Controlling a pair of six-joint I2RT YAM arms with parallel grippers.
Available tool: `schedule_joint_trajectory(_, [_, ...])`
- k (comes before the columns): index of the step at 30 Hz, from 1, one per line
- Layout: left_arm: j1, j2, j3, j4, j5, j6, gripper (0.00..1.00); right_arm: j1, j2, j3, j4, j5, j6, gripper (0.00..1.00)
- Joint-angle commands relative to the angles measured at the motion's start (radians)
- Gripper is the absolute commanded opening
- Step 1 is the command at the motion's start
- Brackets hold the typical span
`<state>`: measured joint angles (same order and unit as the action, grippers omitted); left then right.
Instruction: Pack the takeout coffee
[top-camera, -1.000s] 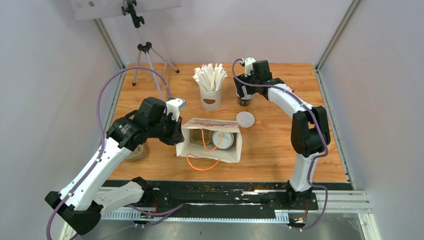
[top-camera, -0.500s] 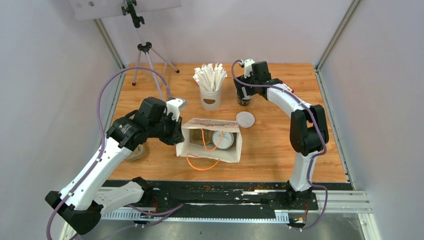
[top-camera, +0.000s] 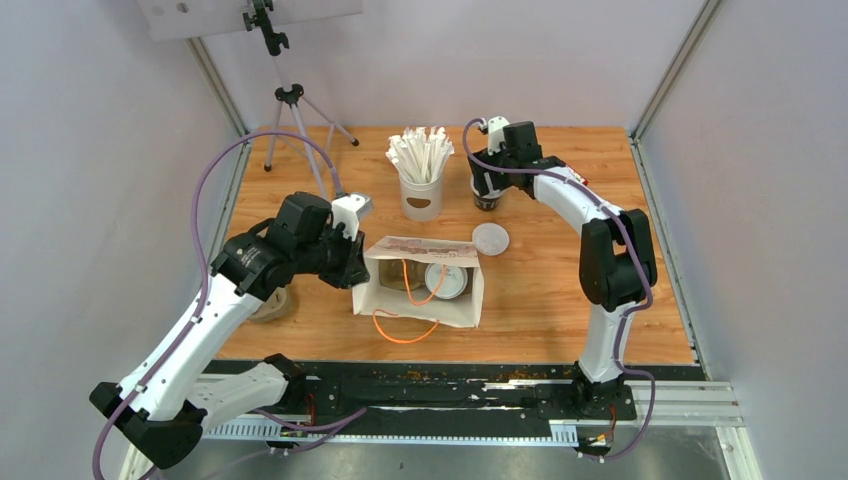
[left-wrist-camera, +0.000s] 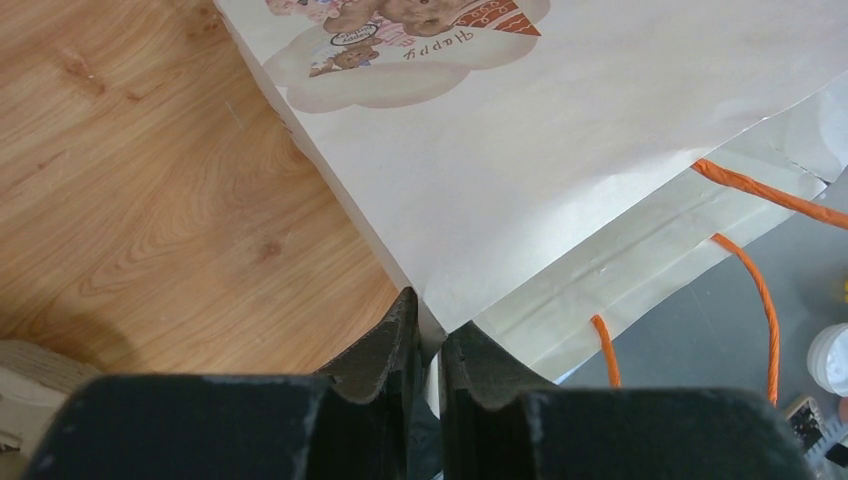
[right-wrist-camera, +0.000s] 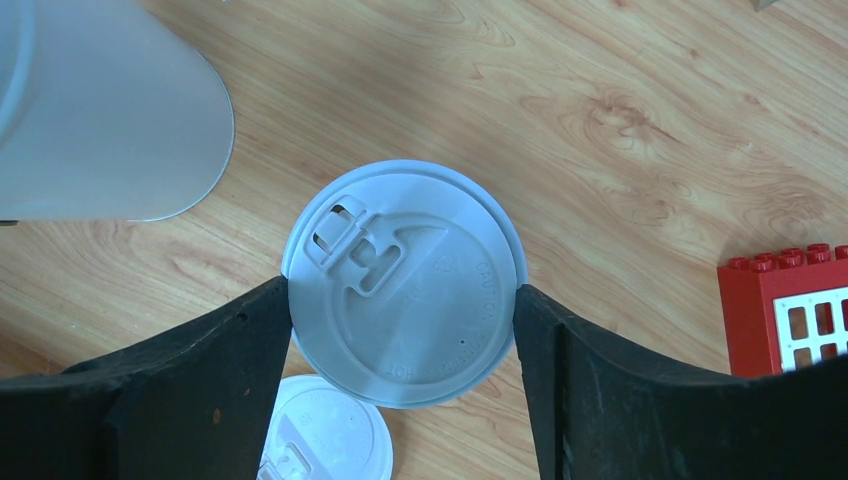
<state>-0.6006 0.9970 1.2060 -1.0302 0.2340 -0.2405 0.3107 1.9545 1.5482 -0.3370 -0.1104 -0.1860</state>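
One takeout coffee cup (top-camera: 487, 199), dark with a white lid (right-wrist-camera: 403, 280), stands at the back of the table. My right gripper (top-camera: 489, 186) (right-wrist-camera: 402, 290) comes down over it, and both fingertips (right-wrist-camera: 250, 340) touch the lid's rim, so it is shut on the cup. A second lidded cup (top-camera: 445, 280) stands inside the white paper bag (top-camera: 420, 300) with orange handles. My left gripper (top-camera: 355, 268) (left-wrist-camera: 430, 330) is shut on the bag's (left-wrist-camera: 560, 150) left edge, pinching the paper.
A loose white lid (top-camera: 490, 238) (right-wrist-camera: 325, 430) lies between bag and right gripper. The white cup of wrapped sticks (top-camera: 422, 185) (right-wrist-camera: 100, 110) stands just left of the gripped cup. A red toy block (right-wrist-camera: 790, 310) lies to its right. A beige pulp carrier (top-camera: 270, 305) sits under the left arm; a tripod (top-camera: 290, 110) stands back left.
The right jaws have narrowed onto the cup's lid. The left arm and the bag have hardly moved.
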Motion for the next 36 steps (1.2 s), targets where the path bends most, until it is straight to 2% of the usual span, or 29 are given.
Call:
schedule_joint_trajectory(1, [0.004, -0.005, 0.038, 0.02, 0.011, -0.01, 0.21, -0.005, -0.034, 0.021, 0.0, 0.002, -0.017, 0.78])
schedule_joint_trajectory(12, [0.003, 0.002, 0.056, 0.036, 0.013, -0.044, 0.2, -0.006, -0.162, 0.018, -0.087, -0.013, -0.029, 0.77])
schedule_joint_trajectory(18, [0.002, 0.005, 0.063, 0.077, 0.014, -0.099, 0.13, 0.006, -0.347, -0.024, -0.18, -0.044, -0.029, 0.77])
schedule_joint_trajectory(22, [0.002, 0.014, 0.078, 0.087, 0.007, -0.137, 0.11, 0.017, -0.481, -0.021, -0.279, -0.049, -0.01, 0.77])
schedule_joint_trajectory(27, [0.002, 0.047, 0.107, 0.056, -0.015, -0.114, 0.12, 0.022, -0.627, 0.038, -0.4, -0.065, 0.03, 0.77])
schedule_joint_trajectory(31, [0.002, 0.069, 0.126, 0.056, -0.02, -0.112, 0.13, 0.039, -0.756, 0.055, -0.464, -0.122, 0.051, 0.77])
schedule_joint_trajectory(36, [0.002, 0.087, 0.134, 0.038, -0.01, -0.113, 0.14, 0.052, -0.895, 0.018, -0.487, -0.278, 0.102, 0.77])
